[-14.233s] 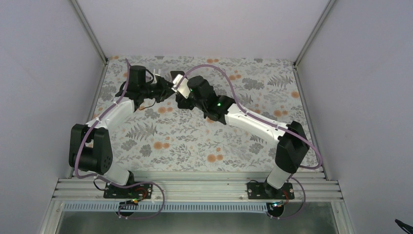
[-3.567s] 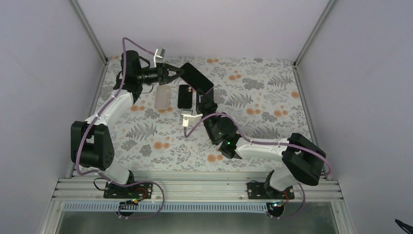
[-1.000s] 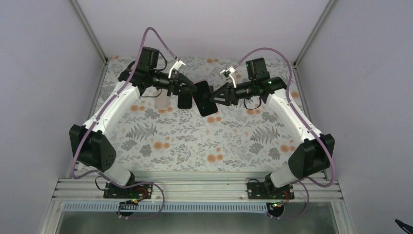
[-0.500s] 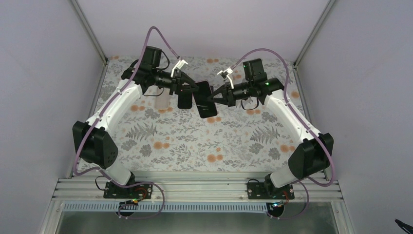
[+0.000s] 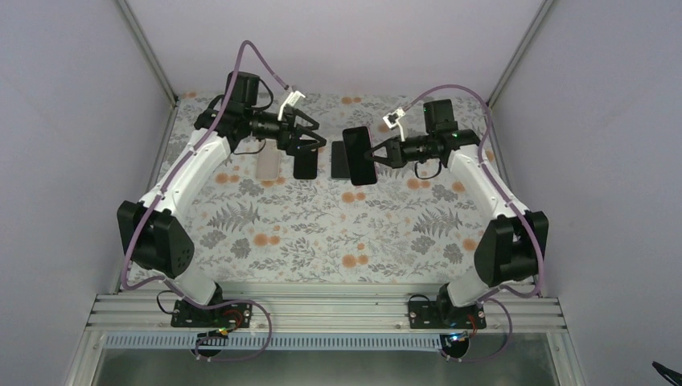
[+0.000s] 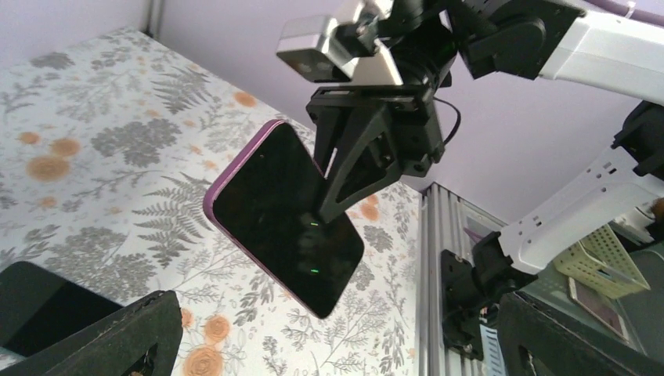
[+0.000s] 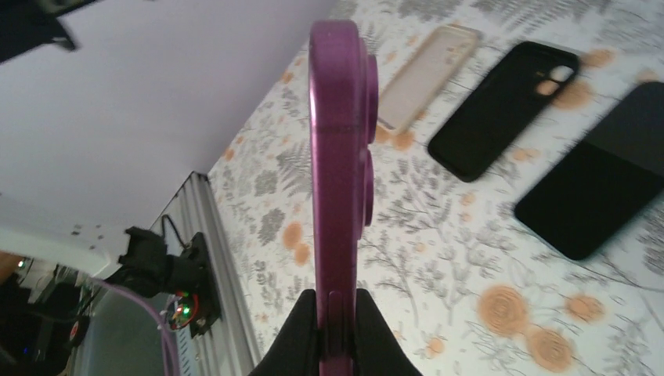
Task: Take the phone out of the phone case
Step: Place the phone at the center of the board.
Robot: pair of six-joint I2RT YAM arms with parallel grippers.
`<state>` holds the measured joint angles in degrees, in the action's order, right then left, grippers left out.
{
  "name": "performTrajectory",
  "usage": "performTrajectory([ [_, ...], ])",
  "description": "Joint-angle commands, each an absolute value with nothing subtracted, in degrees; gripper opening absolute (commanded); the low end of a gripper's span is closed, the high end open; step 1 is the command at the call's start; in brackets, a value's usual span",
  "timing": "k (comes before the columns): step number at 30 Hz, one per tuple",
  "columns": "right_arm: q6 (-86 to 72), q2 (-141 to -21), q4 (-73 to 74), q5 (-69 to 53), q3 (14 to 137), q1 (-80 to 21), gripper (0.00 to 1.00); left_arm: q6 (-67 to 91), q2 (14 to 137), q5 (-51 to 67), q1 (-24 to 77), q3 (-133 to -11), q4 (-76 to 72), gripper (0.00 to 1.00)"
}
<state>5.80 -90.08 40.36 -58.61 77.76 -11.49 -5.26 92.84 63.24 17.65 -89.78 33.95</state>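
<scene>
The clear case (image 5: 268, 164) is lying nearest the left edge of the table (image 5: 322, 237), with the black case (image 5: 305, 164) just beside it at 3 o'clock. Your left gripper (image 5: 316, 137) is hovering at that case's 12 o'clock, fingers spread, empty. A dark phone (image 5: 339, 161) is lying flat next. Your right gripper (image 5: 375, 154) is pinching the purple phone (image 5: 358, 149) aloft by one edge, and bare table is stretching toward 6 o'clock.

Floral table (image 5: 386, 233) bears clear case (image 5: 268, 166), black case (image 5: 306, 167), dark phone (image 5: 339, 161).
</scene>
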Motion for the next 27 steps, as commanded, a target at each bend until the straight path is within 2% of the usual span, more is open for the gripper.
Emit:
performTrajectory([
  [1,4.3,-94.6,38.3,-58.1,77.6,-7.7,0.04,-3.9,90.8,61.5,16.4,-89.5,31.3,1.00],
  [13,-0.8,-110.5,33.8,-56.0,82.2,-0.5,0.04,-2.8,89.3,61.2,15.3,-87.9,30.0,1.00],
  [27,-6.0,-123.5,32.4,-59.2,90.4,0.1,0.04,-1.8,88.9,61.5,14.7,-86.1,28.7,1.00],
])
